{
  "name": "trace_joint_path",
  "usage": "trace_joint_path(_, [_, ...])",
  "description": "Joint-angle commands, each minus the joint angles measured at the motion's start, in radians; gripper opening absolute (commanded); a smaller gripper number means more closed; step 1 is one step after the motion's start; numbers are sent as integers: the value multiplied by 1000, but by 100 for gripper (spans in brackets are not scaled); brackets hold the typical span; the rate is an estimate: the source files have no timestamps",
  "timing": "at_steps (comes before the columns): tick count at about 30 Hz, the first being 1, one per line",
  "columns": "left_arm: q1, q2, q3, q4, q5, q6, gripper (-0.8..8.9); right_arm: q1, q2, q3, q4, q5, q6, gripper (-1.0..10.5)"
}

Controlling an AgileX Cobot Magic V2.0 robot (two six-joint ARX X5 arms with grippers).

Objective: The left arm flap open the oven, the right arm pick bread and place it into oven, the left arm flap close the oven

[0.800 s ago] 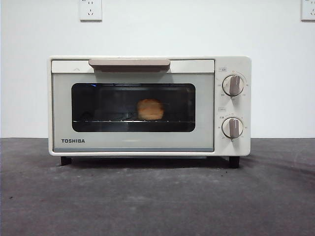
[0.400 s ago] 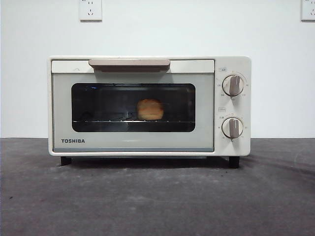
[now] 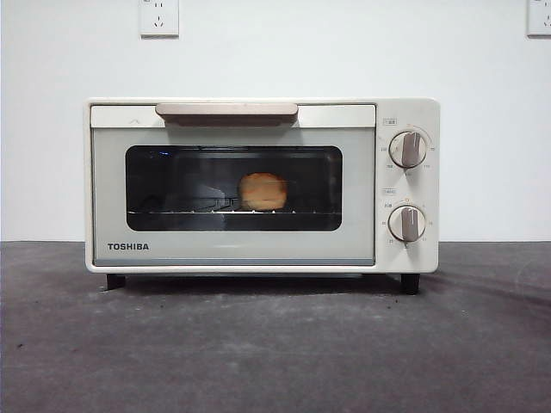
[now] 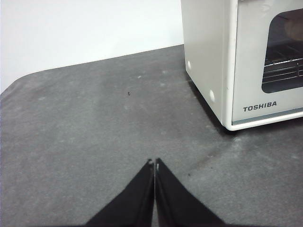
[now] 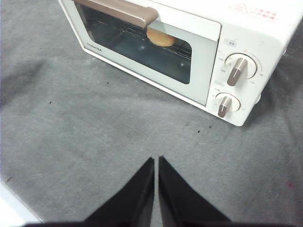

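The cream-white TOSHIBA oven (image 3: 258, 185) stands on the dark grey table with its door shut. The bread (image 3: 263, 191) lies on the wire rack inside, seen through the glass; it also shows in the right wrist view (image 5: 160, 38). The beige bar handle (image 3: 226, 111) runs along the door's top. My left gripper (image 4: 154, 162) is shut and empty, low over the table, off the oven's (image 4: 222, 61) TOSHIBA-side corner. My right gripper (image 5: 156, 159) is shut and empty, above the table in front of the oven (image 5: 199, 52), nearer its knob side. Neither gripper shows in the front view.
Two round knobs (image 3: 407, 149) sit on the oven's right panel. A white wall stands behind the oven, with sockets (image 3: 158, 17) high up. The table's far edge (image 4: 71, 66) shows in the left wrist view.
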Motion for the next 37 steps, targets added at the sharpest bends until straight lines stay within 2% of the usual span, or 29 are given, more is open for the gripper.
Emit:
trace_joint_path(1, [1,-2,-21,-7,-4,4,11,5,4,10,10,0,11,10])
trace_joint_path(17, [1,-2,-21,-7,-4,4,11,5,3,10,10,0,9,10])
trace_joint_path(21, [1,-2,-21,-7,-4,4,11,-28,-10,9,38,45,-22,10])
trace_joint_path(23, [1,-2,-21,-7,-4,4,11,-80,-26,3,83,50,-31,10])
trace_joint_path(27, [1,-2,-21,-7,-4,4,11,-237,-85,-57,224,-29,-37,10])
trace_joint_path(32, [1,-2,-21,-7,-4,4,11,-441,-201,-215,417,-97,-108,10])
trace_joint_path(37, [1,-2,-21,-7,-4,4,11,-591,-330,-397,573,-135,-156,10])
